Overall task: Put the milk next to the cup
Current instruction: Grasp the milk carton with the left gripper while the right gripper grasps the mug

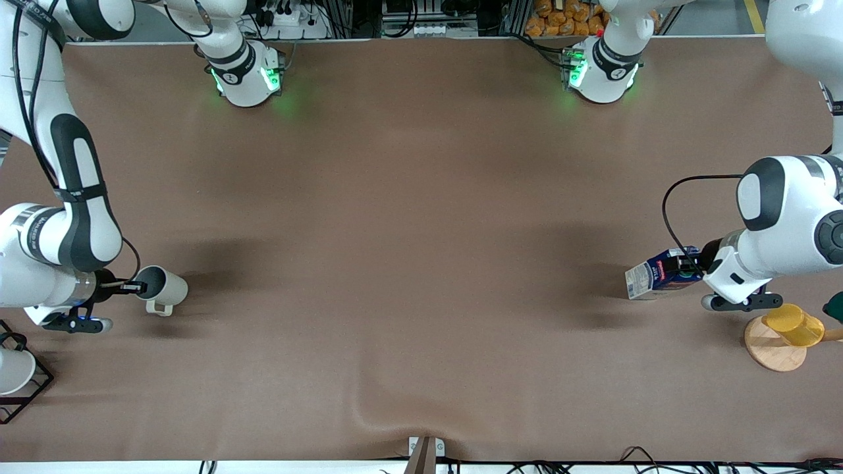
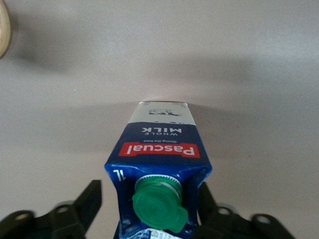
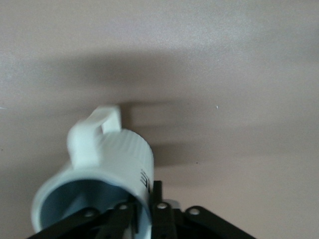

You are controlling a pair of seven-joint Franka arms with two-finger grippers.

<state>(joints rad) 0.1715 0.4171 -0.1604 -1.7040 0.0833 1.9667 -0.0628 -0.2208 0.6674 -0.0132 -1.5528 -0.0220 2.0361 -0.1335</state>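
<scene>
The milk (image 1: 658, 273), a dark blue carton with a green cap and red label, stands upright at the left arm's end of the table, whitish end down. My left gripper (image 1: 691, 266) is closing on its cap end. In the left wrist view the carton (image 2: 159, 144) is between the gripper's (image 2: 151, 186) black fingers. The beige cup (image 1: 164, 286) stands upright at the right arm's end, handle toward the front camera. My right gripper (image 1: 137, 287) is closing on its rim. The right wrist view shows the cup (image 3: 114, 159) with one of the gripper's (image 3: 147, 199) fingers inside it and one outside.
A yellow cup (image 1: 793, 324) hangs on a wooden stand with a round base nearer the front camera than the milk. The base's edge also shows in the left wrist view (image 2: 2, 30). A black wire rack (image 1: 29, 388) holding a white cup (image 1: 12, 370) stands near the right gripper.
</scene>
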